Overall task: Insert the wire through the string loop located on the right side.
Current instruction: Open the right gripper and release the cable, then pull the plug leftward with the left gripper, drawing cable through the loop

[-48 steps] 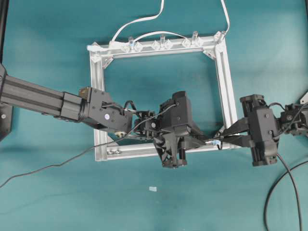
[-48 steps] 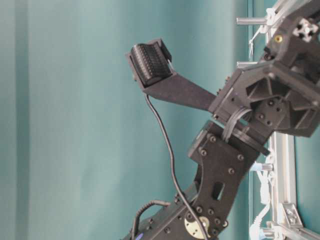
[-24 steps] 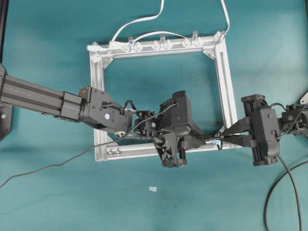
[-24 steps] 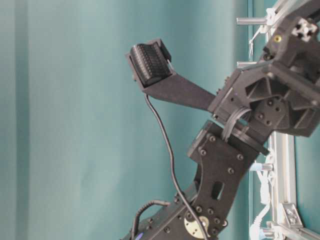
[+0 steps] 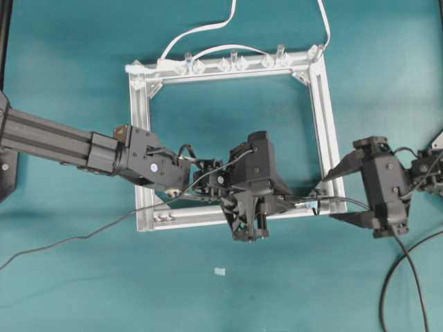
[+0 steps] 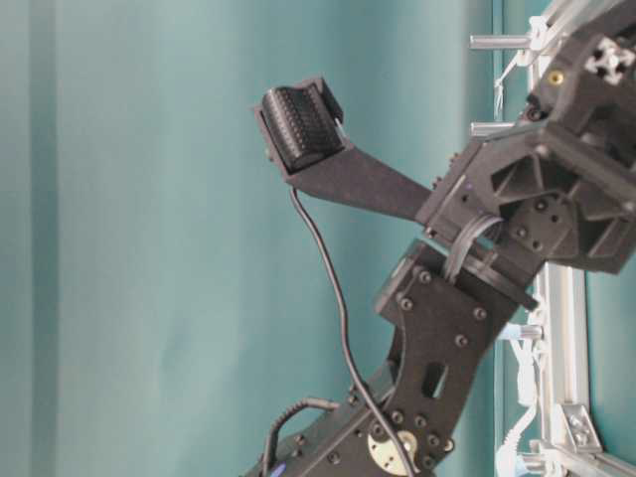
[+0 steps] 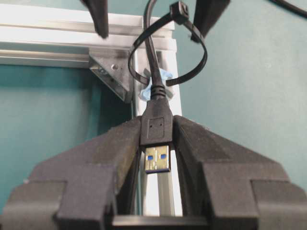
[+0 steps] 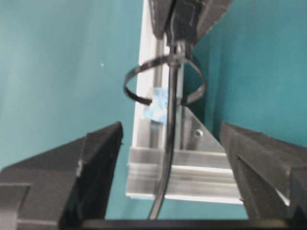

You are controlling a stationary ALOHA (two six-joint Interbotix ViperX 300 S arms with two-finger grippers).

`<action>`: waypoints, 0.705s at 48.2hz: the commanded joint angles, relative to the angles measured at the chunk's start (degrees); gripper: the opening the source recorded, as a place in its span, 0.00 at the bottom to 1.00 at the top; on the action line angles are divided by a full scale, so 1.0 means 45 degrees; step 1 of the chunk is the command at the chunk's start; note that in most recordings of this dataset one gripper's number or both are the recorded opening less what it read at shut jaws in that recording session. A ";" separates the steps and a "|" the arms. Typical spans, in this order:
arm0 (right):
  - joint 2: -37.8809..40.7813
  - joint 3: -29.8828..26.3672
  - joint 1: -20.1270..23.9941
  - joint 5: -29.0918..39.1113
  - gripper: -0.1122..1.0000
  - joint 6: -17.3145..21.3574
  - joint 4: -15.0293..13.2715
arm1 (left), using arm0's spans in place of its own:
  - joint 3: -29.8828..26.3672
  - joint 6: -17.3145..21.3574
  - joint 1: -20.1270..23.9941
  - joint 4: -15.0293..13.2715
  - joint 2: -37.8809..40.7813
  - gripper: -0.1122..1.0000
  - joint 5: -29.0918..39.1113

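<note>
Between the released right gripper, the wire threads the string loop; left gripper clamps its plug.

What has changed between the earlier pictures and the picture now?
The right hand opened, let go of the wire and drew back a little to the right. The left hand kept its grip on the plug, and the wire stayed through the string loop.

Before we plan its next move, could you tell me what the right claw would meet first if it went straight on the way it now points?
Probably the wire, which runs down the middle between the open right claw's fingers, with the string loop and the frame's corner just beyond. Depth is hard to judge; the left claw holds the plug further on.
</note>
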 commanded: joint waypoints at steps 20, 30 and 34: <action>-0.0742 0.0293 0.0039 -0.0117 0.90 0.0020 -0.0020 | 0.0098 0.0098 0.0000 0.0020 -0.1016 0.29 0.0195; -0.0742 0.0332 0.0039 -0.0098 0.89 0.0020 -0.0020 | 0.1133 0.0039 0.0000 0.0039 -0.2012 0.29 0.0566; -0.0723 0.0352 0.0039 -0.0098 0.90 0.0020 -0.0020 | 0.1680 0.0000 0.0000 0.0039 -0.2500 0.29 0.0605</action>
